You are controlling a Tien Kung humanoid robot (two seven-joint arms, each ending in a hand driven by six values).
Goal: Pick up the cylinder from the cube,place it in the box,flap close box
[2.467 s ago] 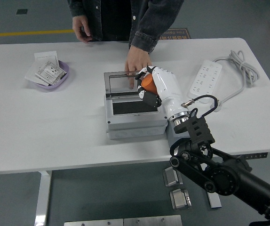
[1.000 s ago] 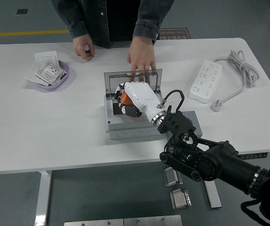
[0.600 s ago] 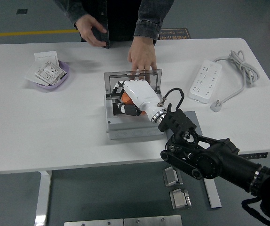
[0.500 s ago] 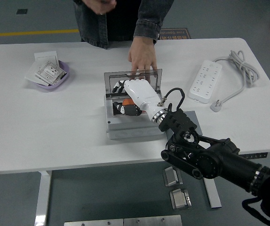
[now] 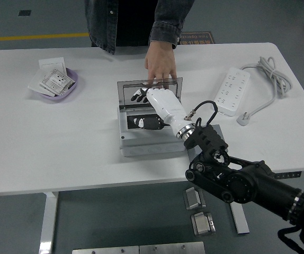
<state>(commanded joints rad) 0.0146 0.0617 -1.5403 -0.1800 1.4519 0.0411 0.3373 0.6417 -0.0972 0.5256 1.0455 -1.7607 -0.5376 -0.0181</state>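
The grey box [image 5: 141, 145] sits mid-table with its clear lid [image 5: 124, 93] standing upright at the back. A person's hand [image 5: 160, 62] rests on the lid's top edge. My right hand [image 5: 140, 96] is white, reaches over the box opening, and its fingers [image 5: 143, 93] are spread against the lid, holding nothing. No orange of the cylinder shows; the dark-and-white shape [image 5: 137, 123] over the box opening below my palm is my right thumb. A grey block [image 5: 218, 133] lies right of the box, partly under my forearm. The left arm is out of view.
A white power strip [image 5: 231, 90] with its cable [image 5: 271, 71] lies at the right. A purple bowl [image 5: 59, 87] with paper packets stands at the far left. The person stands at the far edge.
My right hand carried the orange cylinder over the box, let it go inside, then opened. The person's other hand left the table.
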